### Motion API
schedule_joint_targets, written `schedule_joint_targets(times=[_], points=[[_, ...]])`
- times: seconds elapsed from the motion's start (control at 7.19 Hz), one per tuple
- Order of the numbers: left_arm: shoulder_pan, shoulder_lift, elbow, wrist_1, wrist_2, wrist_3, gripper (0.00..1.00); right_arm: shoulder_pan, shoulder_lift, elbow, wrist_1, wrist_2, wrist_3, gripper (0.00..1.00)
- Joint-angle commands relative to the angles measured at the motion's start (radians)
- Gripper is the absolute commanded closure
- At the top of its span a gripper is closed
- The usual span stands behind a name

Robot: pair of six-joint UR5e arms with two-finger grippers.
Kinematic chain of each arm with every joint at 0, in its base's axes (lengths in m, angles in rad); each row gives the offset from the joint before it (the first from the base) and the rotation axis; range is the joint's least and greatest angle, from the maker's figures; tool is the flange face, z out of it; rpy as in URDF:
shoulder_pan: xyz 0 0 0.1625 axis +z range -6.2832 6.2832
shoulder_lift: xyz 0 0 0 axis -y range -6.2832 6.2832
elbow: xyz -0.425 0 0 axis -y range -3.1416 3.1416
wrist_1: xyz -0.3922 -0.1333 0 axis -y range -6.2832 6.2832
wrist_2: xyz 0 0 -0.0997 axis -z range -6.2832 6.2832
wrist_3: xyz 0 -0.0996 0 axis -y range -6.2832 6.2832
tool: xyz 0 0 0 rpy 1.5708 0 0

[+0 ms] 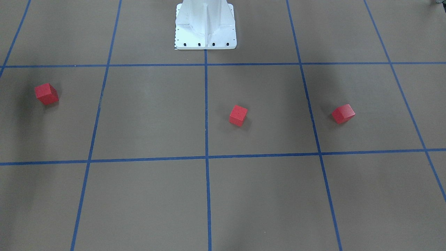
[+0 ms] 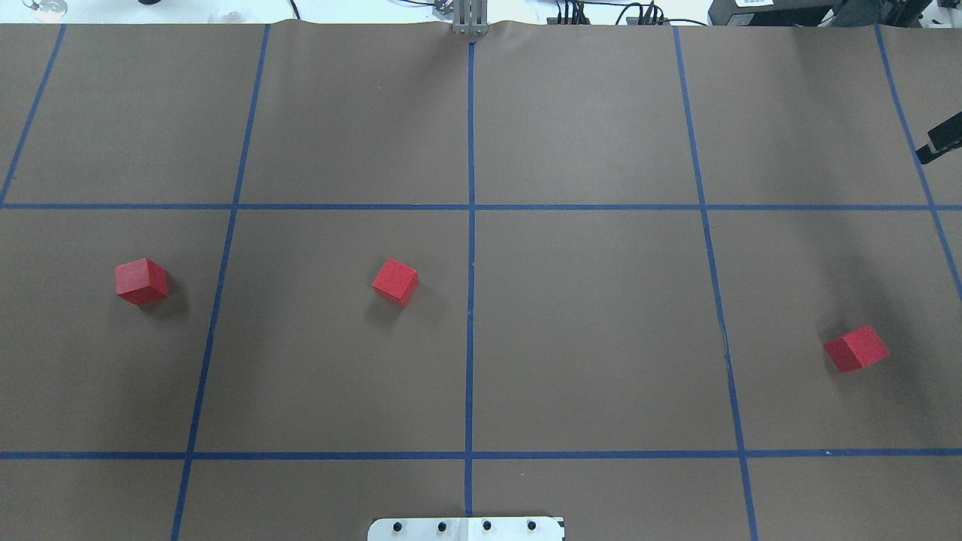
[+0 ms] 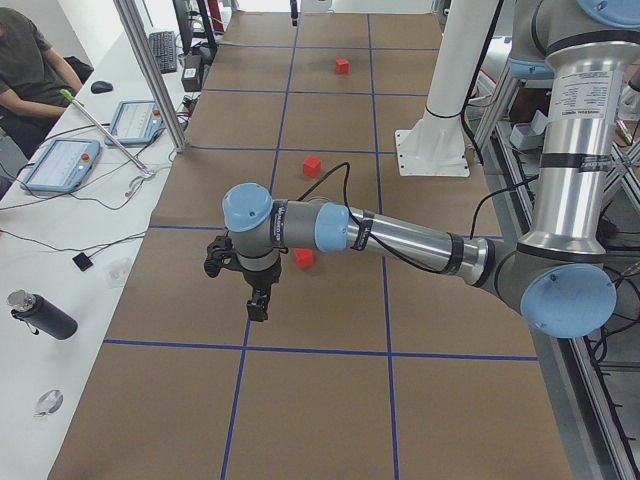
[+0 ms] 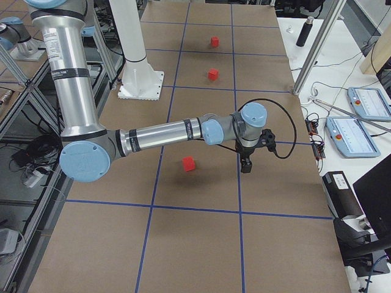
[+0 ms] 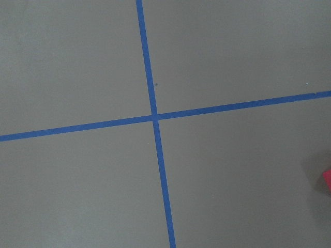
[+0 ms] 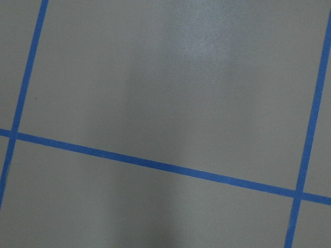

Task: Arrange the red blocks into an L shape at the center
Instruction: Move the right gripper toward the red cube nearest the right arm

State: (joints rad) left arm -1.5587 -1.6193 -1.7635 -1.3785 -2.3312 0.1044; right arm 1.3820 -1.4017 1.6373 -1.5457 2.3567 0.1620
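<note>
**Overhead exterior view: three red blocks lie scattered, L shape not yet begun**

Three red blocks sit well apart on the brown gridded surface [image 2: 586,330], none touching another. The near-centre block [image 2: 395,282] rests just to the robot's left of the central blue line [image 2: 470,330]. The far-left block [image 2: 141,281] lies one grid square further out. The right-side block [image 2: 856,349] sits beyond the next tape line on the opposite side. All three stand flat on the paper, each turned at its own angle to the grid.

Seen from the table's ends, the left gripper [image 3: 258,308] hangs above the surface near the far-left block and carries nothing. The right gripper [image 4: 246,166] hovers over a tape line near the right-side block, equally empty-handed. How wide either pair of fingers is set cannot be told from these side views. Both wrist cameras show only brown paper and blue tape, apart from a sliver of red at the edge of the left one.

Judged from this layout, no part of the job is done. At least the two outer blocks have to be carried to the middle, and all three squared up against one another into an L.
</note>
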Motion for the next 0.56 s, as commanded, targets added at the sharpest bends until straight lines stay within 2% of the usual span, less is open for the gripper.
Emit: schedule_joint_targets(times=[0.0,0.28,0.42], points=[[-0.001,0.01,-0.005,-0.005,-0.007,0.006,0.0,0.031,0.003,0.024,-0.039,-0.007,-0.071,0.0],[0.002,0.039,-0.007,-0.013,-0.008,0.012,0.0,0.025,-0.041,0.079,-0.027,-0.036,-0.073,0.0],[0.003,0.058,-0.022,-0.014,-0.031,0.015,0.0,-0.01,-0.074,0.088,0.045,-0.056,-0.073,0.0]])
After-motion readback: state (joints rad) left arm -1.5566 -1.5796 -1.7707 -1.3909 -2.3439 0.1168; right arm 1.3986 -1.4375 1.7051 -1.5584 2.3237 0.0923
